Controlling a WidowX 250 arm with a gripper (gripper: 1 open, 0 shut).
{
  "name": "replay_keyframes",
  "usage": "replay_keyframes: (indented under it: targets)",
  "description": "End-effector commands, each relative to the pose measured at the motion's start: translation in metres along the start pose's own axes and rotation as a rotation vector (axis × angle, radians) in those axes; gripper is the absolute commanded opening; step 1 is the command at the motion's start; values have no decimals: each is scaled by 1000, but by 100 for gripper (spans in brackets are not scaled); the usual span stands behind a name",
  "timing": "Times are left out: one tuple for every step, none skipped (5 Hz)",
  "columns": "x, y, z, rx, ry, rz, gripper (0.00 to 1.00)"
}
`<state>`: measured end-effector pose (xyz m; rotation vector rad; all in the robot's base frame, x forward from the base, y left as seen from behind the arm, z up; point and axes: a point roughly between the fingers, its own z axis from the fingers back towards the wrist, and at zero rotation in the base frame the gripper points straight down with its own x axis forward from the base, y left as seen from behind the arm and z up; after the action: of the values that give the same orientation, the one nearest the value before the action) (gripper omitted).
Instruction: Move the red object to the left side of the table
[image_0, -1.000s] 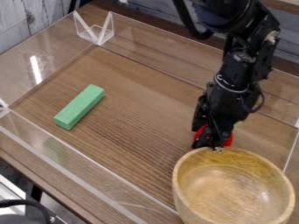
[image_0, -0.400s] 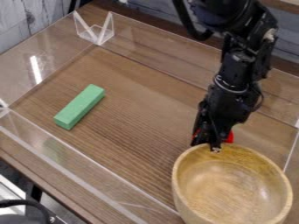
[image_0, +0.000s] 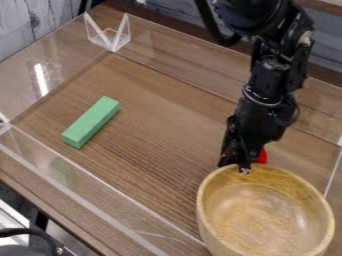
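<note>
Reaching for small rounded red object (image_0: 258, 155)

Low clear acrylic walls (image_0: 54, 62) are seen around the work surface; a pale, blurred backdrop is glimpsed beyond at eleven o'clock

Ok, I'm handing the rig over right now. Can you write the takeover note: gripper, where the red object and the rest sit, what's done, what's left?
Gripper: shut, low over the table on the right side, just behind the wooden bowl's rim.
Red object: only a sliver shows at the fingertips; it is not pinched, but sits on the table behind the gripper.
Green block: lying flat on the left half, untouched.
Done: reach to near the red object.
Left: grip the red object, lift, carry it across to the left side clear of the green block, set it down, release.
</note>
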<state>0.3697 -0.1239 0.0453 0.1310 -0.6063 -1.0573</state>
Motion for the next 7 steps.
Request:
replay_keyframes:
  targets:
    - [-4, -9, 1, -12, -3, -16, 0]
    - [-5, -11, 0, -11, -8, -21, 0]
    - [-6, -12, 1, -10, -12, -24, 0]
    - [-7, -12, 1, -9, -15, -28, 0]
    - [-8, -11, 1, -5, -15, -28, 0]
    - [-10, -10, 3, -2, -17, -29, 0]
    - [-11, -7, 4, 2, -18, -30, 0]
